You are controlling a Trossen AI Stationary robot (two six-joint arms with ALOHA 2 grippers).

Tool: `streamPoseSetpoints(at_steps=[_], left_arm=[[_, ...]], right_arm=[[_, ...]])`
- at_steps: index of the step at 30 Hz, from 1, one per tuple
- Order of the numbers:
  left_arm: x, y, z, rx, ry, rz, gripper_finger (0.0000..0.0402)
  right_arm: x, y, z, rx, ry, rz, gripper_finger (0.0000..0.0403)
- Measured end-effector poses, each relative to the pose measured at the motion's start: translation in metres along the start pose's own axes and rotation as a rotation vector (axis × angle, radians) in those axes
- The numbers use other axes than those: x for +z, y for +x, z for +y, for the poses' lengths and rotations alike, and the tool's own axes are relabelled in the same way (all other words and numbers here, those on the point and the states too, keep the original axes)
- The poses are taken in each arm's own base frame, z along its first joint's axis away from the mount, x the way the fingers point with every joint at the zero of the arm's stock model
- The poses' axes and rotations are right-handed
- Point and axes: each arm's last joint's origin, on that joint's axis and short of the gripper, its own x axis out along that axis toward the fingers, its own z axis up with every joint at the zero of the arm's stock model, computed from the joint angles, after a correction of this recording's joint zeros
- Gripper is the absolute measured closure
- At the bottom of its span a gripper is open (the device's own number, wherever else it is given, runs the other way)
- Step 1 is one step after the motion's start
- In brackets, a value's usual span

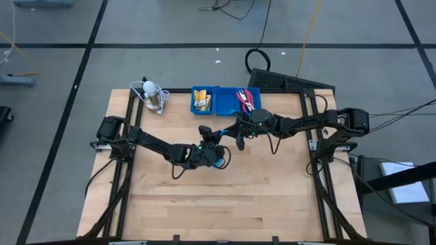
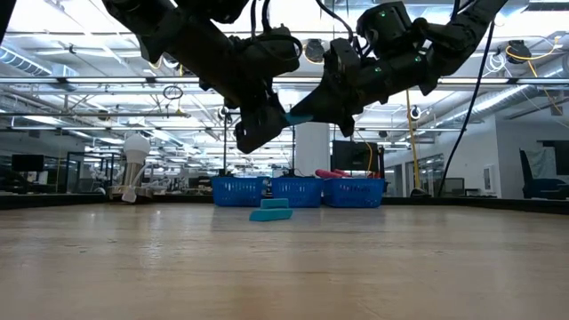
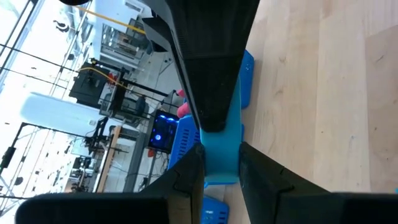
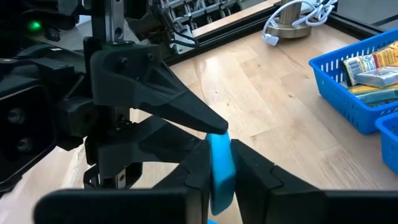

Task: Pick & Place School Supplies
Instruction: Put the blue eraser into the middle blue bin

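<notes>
Currently a handover is in hand above the counter [image 1: 272, 197]: left claw [image 3: 221, 168] and right claw [image 4: 222, 163] are both closed on one light-blue piece [image 4: 221, 165], held in mid-air. Next, one claw presumably must release so the other can carry it to a tray [image 1: 227, 102].

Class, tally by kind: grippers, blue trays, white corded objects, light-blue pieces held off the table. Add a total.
Grippers: 2 (left gripper, right gripper)
Blue trays: 3
White corded object: 1
Held light-blue piece: 1
Total: 7
</notes>
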Motion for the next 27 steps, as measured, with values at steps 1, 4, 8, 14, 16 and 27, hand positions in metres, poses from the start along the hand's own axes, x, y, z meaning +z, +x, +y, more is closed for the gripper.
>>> streamPoseSetpoints(at_steps=[1, 4, 8, 14, 16, 27], left_arm=[[0.0000, -0.0001, -0.0001, 0.000, 0.000, 0.000, 0.0316], [0.0000, -0.0001, -0.0001, 0.000, 0.001, 0.000, 0.0316], [0.0001, -0.0002, -0.0001, 0.000, 0.005, 0.000, 0.0316], [-0.0001, -0.0001, 0.0005, 0.014, 0.013, 0.008, 0.0316], [0.0002, -0.0001, 0.0006, 0.019, 0.011, 0.008, 0.0316], [0.0012, -0.0001, 0.0014, 0.031, 0.004, 0.006, 0.0316]], right_arm=[[0.0000, 0.0000, 0.0000, 0.001, -0.001, 0.000, 0.0364], [-0.0001, 0.0000, 0.0002, 0.007, -0.003, 0.002, 0.0370], [-0.0002, -0.0001, 0.0005, 0.026, -0.002, 0.009, 0.0354], [-0.0001, 0.0000, 0.0007, 0.030, -0.001, 0.008, 0.0347], [-0.0001, -0.0001, 0.0008, 0.031, -0.001, 0.008, 0.0349], [-0.0004, -0.0003, 0.0012, 0.046, -0.009, 0.018, 0.0367]])
